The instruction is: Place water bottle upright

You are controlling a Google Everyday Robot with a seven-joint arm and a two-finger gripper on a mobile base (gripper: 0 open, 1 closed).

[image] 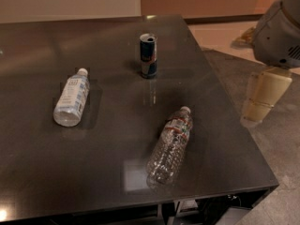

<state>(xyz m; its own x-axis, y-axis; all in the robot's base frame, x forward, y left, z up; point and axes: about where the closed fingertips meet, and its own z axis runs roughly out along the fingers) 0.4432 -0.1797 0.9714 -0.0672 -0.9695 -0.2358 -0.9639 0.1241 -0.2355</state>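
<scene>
A dark, glossy bench (225,139) fills most of my view, with a pale wall behind it and grey floor off its right side. The water bottle (170,144) lies on its side on the near right part of the bench. Its white cap points away from me and slightly right, its base points toward the near edge, and its red-and-dark band sits just below the neck. It touches nothing else. A smaller bottle (71,97) with a wide white label also lies on its side, well apart on the left, cap pointing away. A blue-and-silver can (148,55) stands upright further back, near the middle of the bench. My arm (279,32) shows only at the right edge of the view as a bulky grey-white housing, raised and off beyond the bench's right side. The cream-coloured gripper (260,102) hangs below it, angled down and a little left toward the floor beside the bench. It is well apart from the water bottle and holds nothing I can see. It is spread wide open.
</scene>
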